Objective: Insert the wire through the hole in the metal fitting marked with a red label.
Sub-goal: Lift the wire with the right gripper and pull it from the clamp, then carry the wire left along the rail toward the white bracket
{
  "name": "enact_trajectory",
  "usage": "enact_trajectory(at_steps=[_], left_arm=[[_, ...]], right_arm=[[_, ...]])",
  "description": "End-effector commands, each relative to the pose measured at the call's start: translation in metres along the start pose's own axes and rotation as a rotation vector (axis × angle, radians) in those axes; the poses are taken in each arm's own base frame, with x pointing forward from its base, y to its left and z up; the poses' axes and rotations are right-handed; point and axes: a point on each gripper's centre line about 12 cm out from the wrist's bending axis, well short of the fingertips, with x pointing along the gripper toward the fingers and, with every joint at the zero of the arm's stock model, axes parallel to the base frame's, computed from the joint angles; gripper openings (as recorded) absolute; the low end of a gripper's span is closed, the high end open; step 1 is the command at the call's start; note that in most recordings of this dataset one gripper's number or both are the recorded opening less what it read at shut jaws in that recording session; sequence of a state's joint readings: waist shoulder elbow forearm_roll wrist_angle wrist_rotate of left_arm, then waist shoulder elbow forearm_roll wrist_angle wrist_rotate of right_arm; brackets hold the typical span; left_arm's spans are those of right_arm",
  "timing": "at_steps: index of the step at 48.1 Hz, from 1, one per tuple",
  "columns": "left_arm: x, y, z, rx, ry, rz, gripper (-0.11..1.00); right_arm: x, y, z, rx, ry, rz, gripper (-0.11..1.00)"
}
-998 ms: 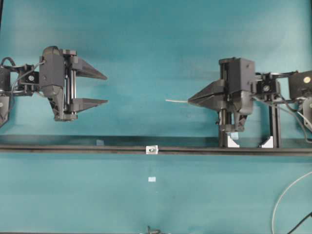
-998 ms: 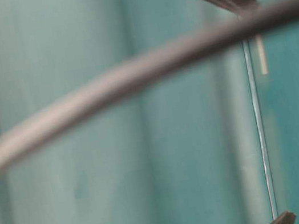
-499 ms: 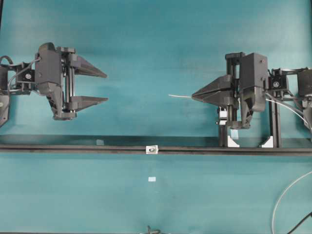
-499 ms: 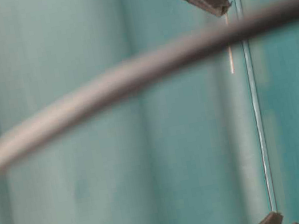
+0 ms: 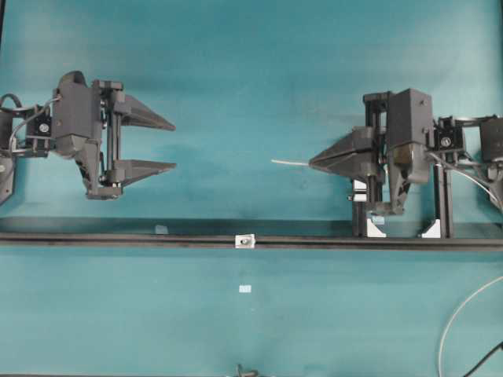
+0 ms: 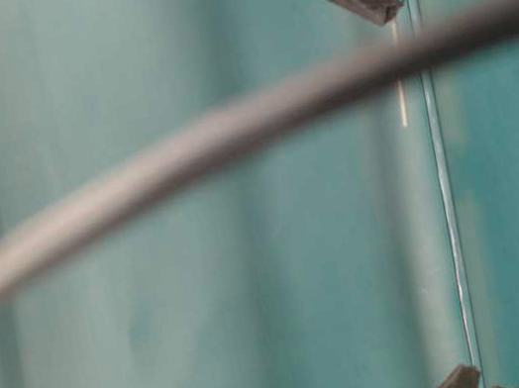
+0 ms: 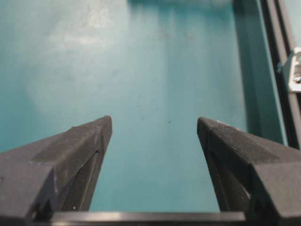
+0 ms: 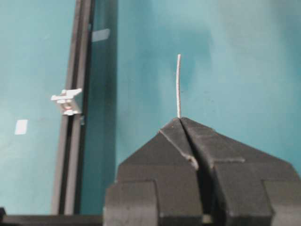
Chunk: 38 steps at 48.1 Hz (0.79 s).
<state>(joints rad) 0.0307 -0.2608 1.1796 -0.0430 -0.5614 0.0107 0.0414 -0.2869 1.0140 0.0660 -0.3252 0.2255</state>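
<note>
The wire (image 5: 289,162) is a thin pale stub sticking left out of my right gripper (image 5: 312,163), which is shut on it above the teal table. In the right wrist view the wire (image 8: 178,84) rises straight from the closed tips of the right gripper (image 8: 180,118). The small silvery metal fitting (image 5: 246,241) sits on the black rail (image 5: 118,239), below and left of the wire's tip. It also shows in the right wrist view, the fitting (image 8: 67,102) lying left of the wire. My left gripper (image 5: 174,145) hangs wide open and empty at the far left.
A black frame with white clamps (image 5: 376,228) stands under the right arm on the rail. A small white label (image 5: 245,289) lies on the table below the fitting. A white cable (image 5: 456,314) and a black cable (image 5: 483,361) curve in at lower right. A blurred dark cable (image 6: 228,129) crosses the table-level view.
The right gripper has drawn back slightly to the right with the wire, its wrist turned. The left arm has risen a little and stays open.
</note>
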Motion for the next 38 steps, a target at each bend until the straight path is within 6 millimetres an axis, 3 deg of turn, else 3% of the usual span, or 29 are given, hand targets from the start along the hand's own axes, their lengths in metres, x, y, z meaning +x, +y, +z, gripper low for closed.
enact_trajectory(at_steps=[1,16,38], left_arm=[[-0.003,-0.003,0.005,-0.02,-0.046,-0.009,0.94],[-0.006,-0.028,0.001,-0.023,-0.075,-0.099,0.93],[0.001,-0.049,-0.013,-0.018,-0.102,-0.162,0.88]], right_arm=[[-0.002,0.011,0.009,0.005,-0.044,0.034,-0.01],[-0.002,0.039,0.004,0.017,-0.088,0.114,-0.01],[0.011,0.058,-0.025,0.032,-0.086,0.064,-0.01]])
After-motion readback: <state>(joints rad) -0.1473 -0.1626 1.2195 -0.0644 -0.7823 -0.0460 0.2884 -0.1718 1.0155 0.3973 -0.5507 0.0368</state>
